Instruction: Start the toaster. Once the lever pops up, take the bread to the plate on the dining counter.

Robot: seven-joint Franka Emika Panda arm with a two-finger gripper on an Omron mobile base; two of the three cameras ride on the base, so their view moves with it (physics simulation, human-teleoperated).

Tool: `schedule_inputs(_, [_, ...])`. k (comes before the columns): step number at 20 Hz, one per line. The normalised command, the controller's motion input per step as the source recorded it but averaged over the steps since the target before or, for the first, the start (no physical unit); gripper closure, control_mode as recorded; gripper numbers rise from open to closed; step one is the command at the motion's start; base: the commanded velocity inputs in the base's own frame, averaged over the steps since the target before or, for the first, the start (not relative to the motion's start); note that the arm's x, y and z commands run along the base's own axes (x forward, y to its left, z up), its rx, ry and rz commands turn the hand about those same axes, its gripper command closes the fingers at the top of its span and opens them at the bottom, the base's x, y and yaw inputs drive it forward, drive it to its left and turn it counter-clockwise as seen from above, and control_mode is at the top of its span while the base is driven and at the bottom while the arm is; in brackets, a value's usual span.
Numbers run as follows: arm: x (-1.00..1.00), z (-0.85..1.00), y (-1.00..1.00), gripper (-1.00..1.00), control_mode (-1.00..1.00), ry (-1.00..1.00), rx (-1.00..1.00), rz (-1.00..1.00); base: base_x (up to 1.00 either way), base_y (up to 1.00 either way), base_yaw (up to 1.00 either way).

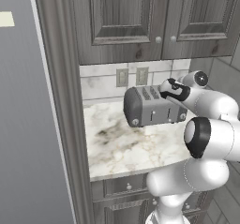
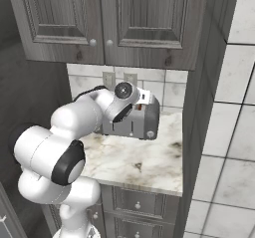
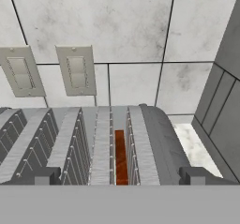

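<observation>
1. Against the tiled wall, on a marble counter (image 1: 126,148) under grey cabinets (image 1: 136,17), stands the toaster (image 1: 152,106).
2. No brand or writing is readable anywhere; two blank wall plates (image 3: 47,70) sit behind it.
3. The bread (image 3: 120,157) sits deep in the rightmost slot, only its brown edge showing.
4. The gripper (image 3: 120,177) hangs over the toaster's right end, fingers spread wide, holding nothing.
5. The arm hides part of the toaster.

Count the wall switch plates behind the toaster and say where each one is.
2. Both sit side by side on the tiled backsplash above the toaster: the left plate and the right plate. The arm hides part of the wall in the base views, so more may be covered.
</observation>
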Motion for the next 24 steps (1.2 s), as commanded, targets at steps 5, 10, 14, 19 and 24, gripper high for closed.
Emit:
schedule_inputs(5, [0.00, 0.00, 0.00, -1.00, -1.00, 0.00, 0.00, 0.00, 0.00, 0.00, 0.00])
schedule_inputs(10, [0.00, 0.00, 0.00, -1.00, -1.00, 0.00, 0.00, 0.00, 0.00, 0.00, 0.00])
schedule_inputs(14, [0.00, 0.00, 0.00, -1.00, -1.00, 0.00, 0.00, 0.00, 0.00, 0.00, 0.00])
schedule_inputs(19, [0.00, 0.00, 0.00, -1.00, -1.00, 0.00, 0.00, 0.00, 0.00, 0.00, 0.00])
schedule_inputs(24, [0.00, 0.00, 0.00, -1.00, -1.00, 0.00, 0.00, 0.00, 0.00, 0.00, 0.00])
